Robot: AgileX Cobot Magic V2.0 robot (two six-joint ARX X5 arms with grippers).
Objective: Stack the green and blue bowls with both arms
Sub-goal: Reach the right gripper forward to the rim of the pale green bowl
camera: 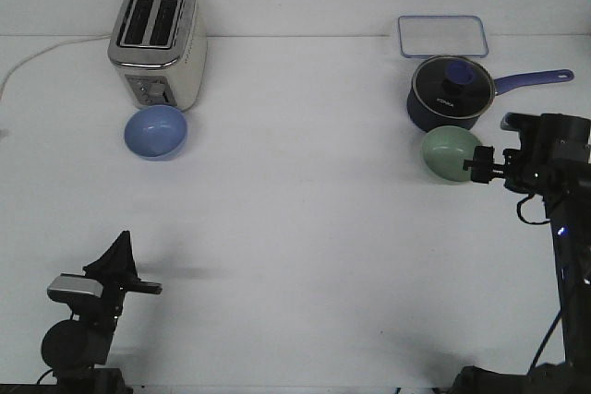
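While the left pincer [118, 256] hovers above the table, closure unclear, the right pincer [476, 165] grips the green bowl [447, 154].

**Layout on the table**

The toaster [158, 43] stands at the far left of the table [305, 228], and the blue bowl [156, 132] sits just in front of it. At the far right lies a lidded container [442, 37], with the saucepan [447, 94] just in front of it, handle pointing right. The green bowl [450, 154] is just before the saucepan, tilted, with the right gripper [480, 164] at its right edge. The left gripper [118, 260] is at the near left, well apart from both bowls.
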